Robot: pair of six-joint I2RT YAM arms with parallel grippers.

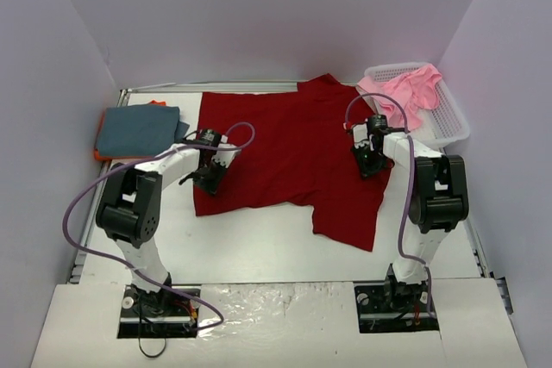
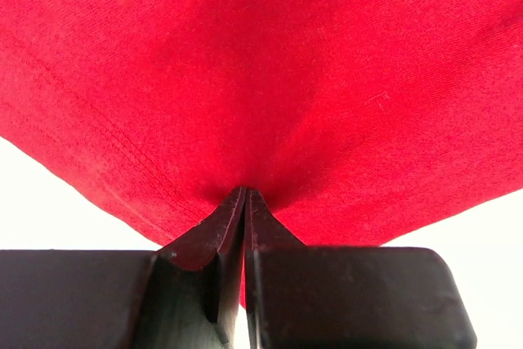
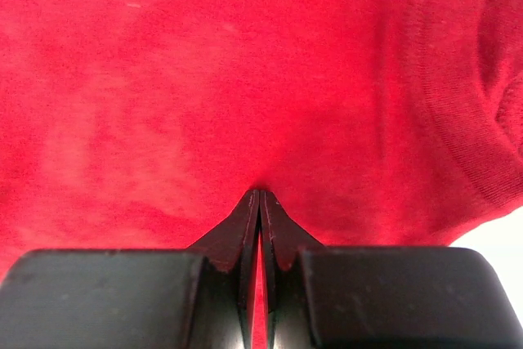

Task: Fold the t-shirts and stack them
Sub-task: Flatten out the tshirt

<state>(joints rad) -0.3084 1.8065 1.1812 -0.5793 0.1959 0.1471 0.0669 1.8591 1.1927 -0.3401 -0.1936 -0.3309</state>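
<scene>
White table (image 1: 259, 252) carries everything here, and most of its middle is covered by the dark red t-shirt (image 1: 289, 148), spread nearly flat with one sleeve toward the far edge and another hanging toward the near right. In the far right corner stands a white lattice basket (image 1: 450, 122) with the light pink t-shirt (image 1: 405, 92) bunched inside and spilling over its rim. On the far left lies the teal-blue t-shirt (image 1: 138, 129), folded into a rectangle, resting on top of the orange t-shirt (image 1: 155, 103), of which only a thin edge peeks out.

The left gripper (image 1: 207, 177) sits at the left side of the red shirt, near its lower left corner. Its wrist view shows the fingers (image 2: 214, 239) pressed together with a fold of red cloth (image 2: 270, 79) pinched between the tips, the hem running just beside them.

The right gripper (image 1: 369, 161) is down on the shirt's right side. Its fingers (image 3: 233, 230) are likewise closed tight on a pinch of red fabric (image 3: 229, 79), with a stitched seam curving off to the right.
</scene>
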